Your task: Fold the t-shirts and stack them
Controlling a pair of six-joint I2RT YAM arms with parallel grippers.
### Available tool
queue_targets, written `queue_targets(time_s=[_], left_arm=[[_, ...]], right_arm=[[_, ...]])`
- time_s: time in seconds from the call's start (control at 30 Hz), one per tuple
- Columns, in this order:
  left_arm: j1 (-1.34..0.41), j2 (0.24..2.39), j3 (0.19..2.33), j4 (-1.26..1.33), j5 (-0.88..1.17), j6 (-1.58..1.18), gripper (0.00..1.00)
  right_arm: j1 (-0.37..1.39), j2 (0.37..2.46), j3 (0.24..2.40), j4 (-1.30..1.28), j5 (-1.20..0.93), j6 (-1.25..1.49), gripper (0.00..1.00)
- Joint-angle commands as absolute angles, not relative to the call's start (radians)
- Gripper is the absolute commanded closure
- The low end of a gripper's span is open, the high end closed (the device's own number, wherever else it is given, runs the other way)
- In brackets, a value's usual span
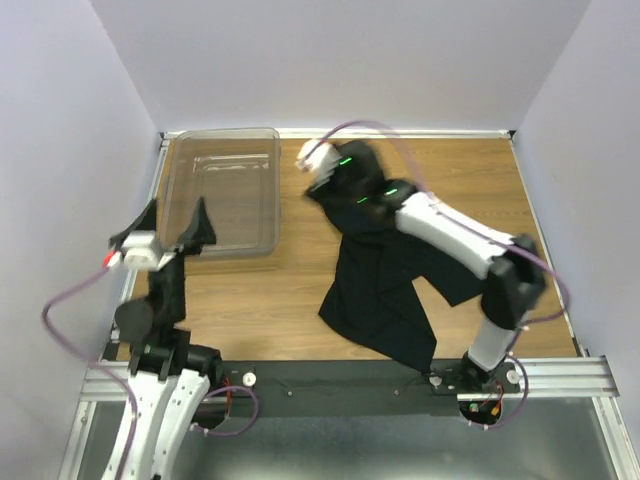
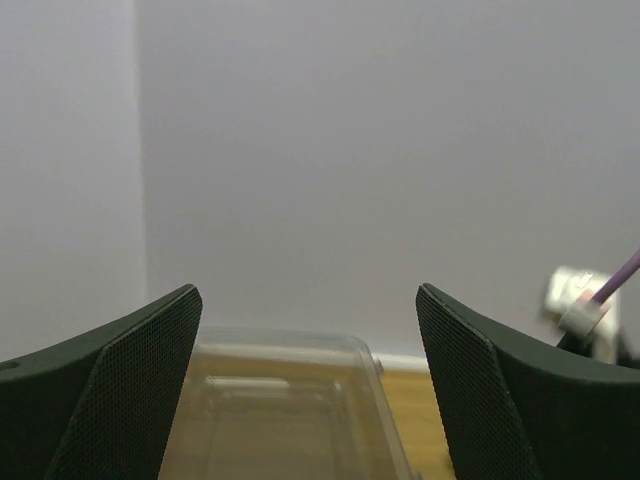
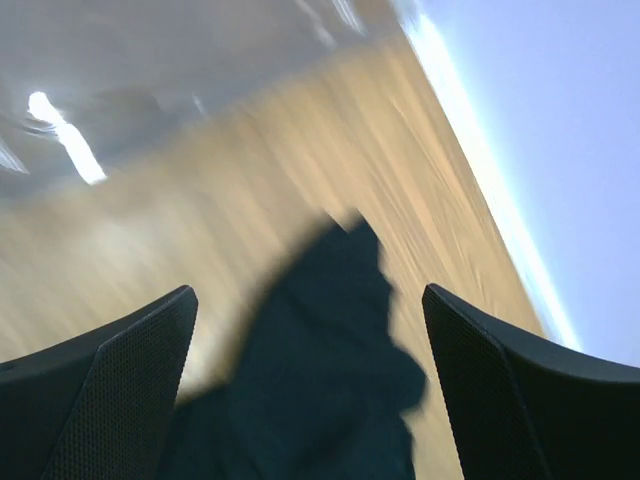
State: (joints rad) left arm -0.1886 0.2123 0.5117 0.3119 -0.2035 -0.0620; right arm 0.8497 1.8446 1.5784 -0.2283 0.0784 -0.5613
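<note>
right fingers stood wide over the crumpled shirt, holding nothing; left fingers wide too. best to pinch a hem corner and spread it flat.

In the top view the right tool is a blur, dark against the black t-shirt, so its fingers cannot be told from the cloth. The right arm hides the shirt's far part. Whether the heap is one shirt or more is unclear. The right wrist view is streaked throughout, tabletop and cloth alike. In the left wrist view, the bottom edge cuts off the bin.
</note>
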Motion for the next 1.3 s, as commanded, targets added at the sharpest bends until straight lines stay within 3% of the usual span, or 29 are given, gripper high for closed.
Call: queue_targets(time_s=[0.0,0.13,0.23,0.43,0.57,0.6,0.7,0.73,0.8,0.83,0.9,1.07,1.27], left_arm=[[-0.181,0.522,0.586,0.266,-0.023,-0.196,0.04],[-0.183,0.917,0.780,0.096,0.121,-0.258,0.12],[-0.210,1.193,0.943,-0.050,0.103,-0.268,0.12],[-0.386,1.627,1.268,-0.283,-0.255,-0.273,0.13],[-0.416,1.922,1.492,-0.504,-0.479,-0.314,0.33],[-0.416,1.993,1.515,-0.523,-0.506,-0.314,0.33],[-0.416,2.051,1.537,-0.529,-0.598,-0.314,0.35],[-0.416,2.055,1.542,-0.528,-0.618,-0.310,0.50],[-0.414,2.060,1.543,-0.535,-0.652,-0.308,0.64],[-0.414,2.060,1.545,-0.538,-0.678,-0.305,0.80],[-0.413,2.046,1.540,-0.540,-0.713,-0.289,0.99],[-0.353,1.999,1.505,-0.514,-0.804,-0.210,1.00],[-0.262,1.951,1.494,-0.425,-0.568,-0.005,1.00]], right_arm=[[0.622,1.665,1.402,-0.314,-0.344,-0.361,0.00],[0.491,1.573,1.209,-0.322,-0.443,-0.276,0.00],[0.447,1.536,1.152,-0.319,-0.471,-0.250,0.00],[0.310,1.505,1.128,-0.321,-0.587,-0.193,0.00],[0.273,1.500,1.121,-0.321,-0.638,-0.176,0.00],[0.268,1.494,1.121,-0.321,-0.649,-0.175,0.00],[0.261,1.483,1.117,-0.321,-0.667,-0.170,0.00],[0.258,1.482,1.115,-0.322,-0.669,-0.167,0.00],[0.249,1.480,1.114,-0.321,-0.676,-0.167,0.00],[0.245,1.480,1.114,-0.321,-0.680,-0.166,0.00],[0.239,1.483,1.114,-0.321,-0.687,-0.163,0.00],[0.230,1.488,1.112,-0.321,-0.699,-0.164,0.00],[0.229,1.499,1.109,-0.321,-0.710,-0.166,0.00]])
